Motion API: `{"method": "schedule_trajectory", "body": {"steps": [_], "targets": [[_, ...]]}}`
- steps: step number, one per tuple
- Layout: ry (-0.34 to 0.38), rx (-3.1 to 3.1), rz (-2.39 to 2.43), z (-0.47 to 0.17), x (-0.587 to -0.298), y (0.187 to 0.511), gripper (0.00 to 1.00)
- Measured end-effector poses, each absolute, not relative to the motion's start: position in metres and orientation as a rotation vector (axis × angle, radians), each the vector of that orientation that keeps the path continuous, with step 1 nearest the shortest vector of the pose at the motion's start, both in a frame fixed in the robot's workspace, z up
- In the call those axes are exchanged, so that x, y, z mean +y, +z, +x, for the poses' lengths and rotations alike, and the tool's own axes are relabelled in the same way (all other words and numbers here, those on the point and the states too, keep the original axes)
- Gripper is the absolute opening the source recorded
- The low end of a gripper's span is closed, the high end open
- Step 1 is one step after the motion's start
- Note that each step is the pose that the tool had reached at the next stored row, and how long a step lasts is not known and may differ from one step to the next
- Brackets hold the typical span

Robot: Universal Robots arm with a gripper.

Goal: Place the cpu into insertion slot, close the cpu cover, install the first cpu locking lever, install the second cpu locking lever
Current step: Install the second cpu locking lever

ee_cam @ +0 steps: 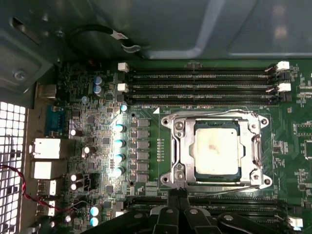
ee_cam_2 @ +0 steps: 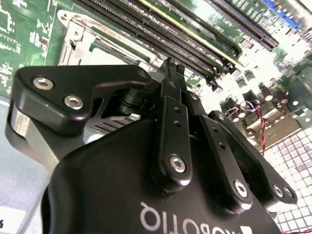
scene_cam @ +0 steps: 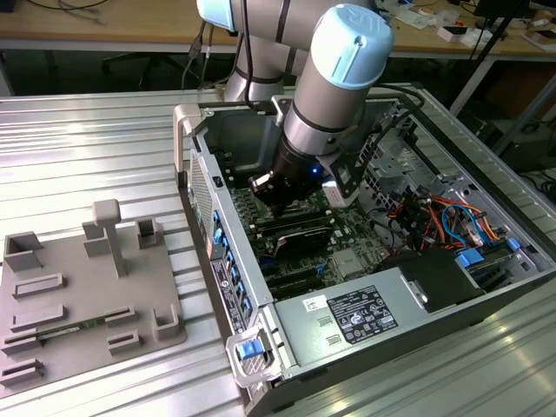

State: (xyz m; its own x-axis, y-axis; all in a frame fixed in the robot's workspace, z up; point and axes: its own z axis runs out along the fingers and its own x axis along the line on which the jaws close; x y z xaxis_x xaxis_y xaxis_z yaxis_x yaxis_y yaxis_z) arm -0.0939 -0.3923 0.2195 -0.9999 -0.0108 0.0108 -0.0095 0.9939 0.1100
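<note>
black robot gripper reaches down into open grey computer case, fingers pressed together, gripping nothing, tips just beside edge of silver metal hinged cover frame. flat square silver-grey cpu sits in square socket on green motherboard, cover frame lying closed around it. long black memory slots flank socket on both sides.

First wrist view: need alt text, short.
Looking down on a green motherboard, the cpu sits in the insertion slot with the cpu cover closed around it. The black gripper hangs at the socket's edge, with black memory slots beyond.
</note>
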Motion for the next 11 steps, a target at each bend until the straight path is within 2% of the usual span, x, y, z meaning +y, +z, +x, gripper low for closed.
{"method": "schedule_trajectory", "body": {"steps": [11], "targets": [[-0.178,-3.123,0.019,-0.0958,-0.3924,0.2111,0.11]]}}
